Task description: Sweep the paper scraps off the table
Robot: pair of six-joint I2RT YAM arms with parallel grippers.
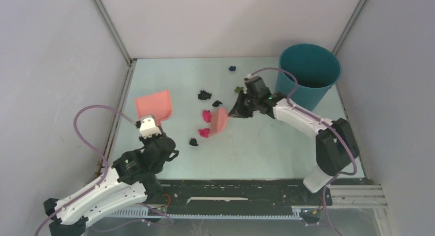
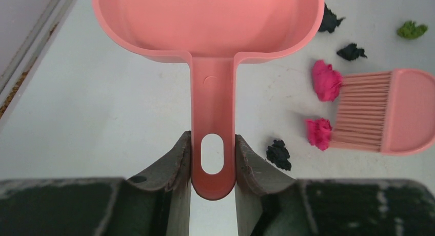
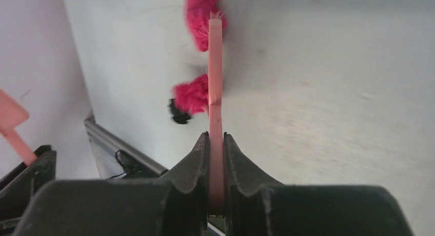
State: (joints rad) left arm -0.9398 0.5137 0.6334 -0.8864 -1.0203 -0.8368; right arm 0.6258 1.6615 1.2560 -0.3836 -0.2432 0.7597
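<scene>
Centrally, brush (image 1: pixel 220 120) touching magenta paper scraps (image 1: pixel 206 114), dustpan (image 1: pixel 154 105) held leftward

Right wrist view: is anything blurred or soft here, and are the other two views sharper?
Right wrist view: the magenta scraps beside the brush are smeared, the table streaky. Left wrist view: dustpan sharp. Top external view: even light, soft shadows, no glare.

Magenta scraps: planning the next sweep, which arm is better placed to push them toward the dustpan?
Right. The right gripper is shut on the brush, its bristles against both magenta scraps; the left gripper only holds the dustpan, apart from them.
</scene>
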